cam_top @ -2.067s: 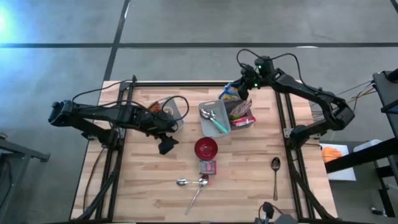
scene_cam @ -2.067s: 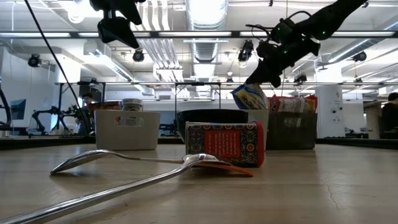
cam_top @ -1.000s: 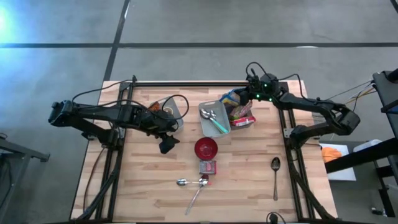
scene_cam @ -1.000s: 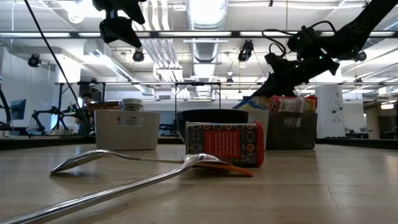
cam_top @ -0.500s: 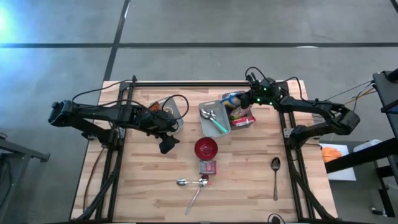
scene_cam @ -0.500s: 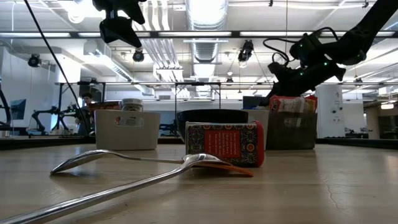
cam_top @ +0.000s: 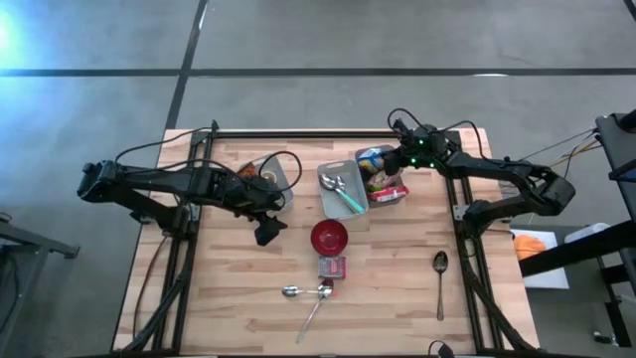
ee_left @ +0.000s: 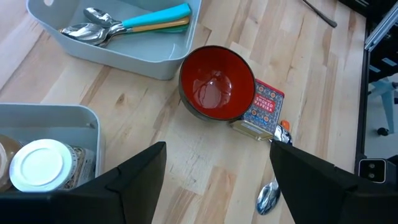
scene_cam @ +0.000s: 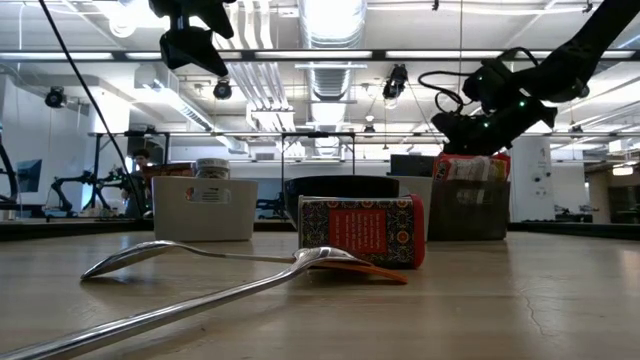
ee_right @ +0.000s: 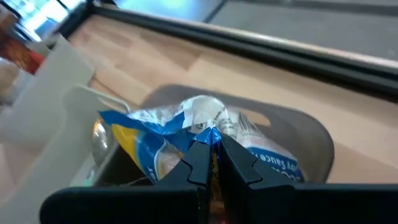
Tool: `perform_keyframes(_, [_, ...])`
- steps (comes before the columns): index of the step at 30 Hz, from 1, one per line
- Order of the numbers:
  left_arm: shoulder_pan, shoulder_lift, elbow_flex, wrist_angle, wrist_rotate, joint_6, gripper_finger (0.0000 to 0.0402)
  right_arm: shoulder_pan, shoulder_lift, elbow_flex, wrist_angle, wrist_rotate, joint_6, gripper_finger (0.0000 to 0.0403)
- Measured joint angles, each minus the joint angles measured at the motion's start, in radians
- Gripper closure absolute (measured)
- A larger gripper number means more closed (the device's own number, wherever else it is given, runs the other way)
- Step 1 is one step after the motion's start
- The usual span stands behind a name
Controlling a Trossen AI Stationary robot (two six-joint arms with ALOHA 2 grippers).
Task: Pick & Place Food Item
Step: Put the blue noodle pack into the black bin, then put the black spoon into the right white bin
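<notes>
Spoons point(cam_top: 306, 292) and a red patterned box point(cam_top: 332, 267) lie nearest, with a red bowl point(cam_top: 329, 237) beyond. Left gripper point(cam_top: 265, 232) hangs wide apart, holding nothing, beside the jar bin point(cam_top: 283, 179). Farthest, the right gripper point(cam_top: 390, 163) pinches a blue snack bag point(cam_top: 372, 158) over the packet bin point(cam_top: 390, 198), just right of the cutlery tray point(cam_top: 340, 191).

Wood plank table point(cam_top: 397, 278) on grey concrete floor point(cam_top: 298, 40), dark seams across it. Behind the table: open workshop, exposed ceiling ducts point(scene_cam: 335, 85), long strip lights point(scene_cam: 330, 55), white columns point(scene_cam: 535, 165), benches with gear at far left point(scene_cam: 90, 190).
</notes>
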Motion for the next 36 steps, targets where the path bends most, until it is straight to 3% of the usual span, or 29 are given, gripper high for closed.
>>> perform_keyframes(11, [0.000,0.000,0.000,0.000,0.000,0.000,0.0109,0.000,-0.002,0.132,-0.153,-0.022,-0.069,0.0394])
perform_keyframes(15, [0.000,0.000,0.000,0.000,0.000,0.000,0.0109,0.000,0.011,0.206,-0.317,-0.011,-0.093,0.0386])
perform_keyframes(20, [0.000,0.000,0.000,0.001,0.000,0.001,0.0109,0.000,0.047,0.252,-0.457,0.002,-0.102,0.0320])
perform_keyframes(27, [0.000,0.000,0.000,0.000,0.000,0.009,0.0109,0.000,0.043,0.257,-0.450,0.000,-0.063,0.0222])
perform_keyframes(36, [0.000,0.000,0.000,0.000,0.000,0.009,0.0109,0.000,-0.048,0.257,-0.454,0.024,-0.042,0.0202])
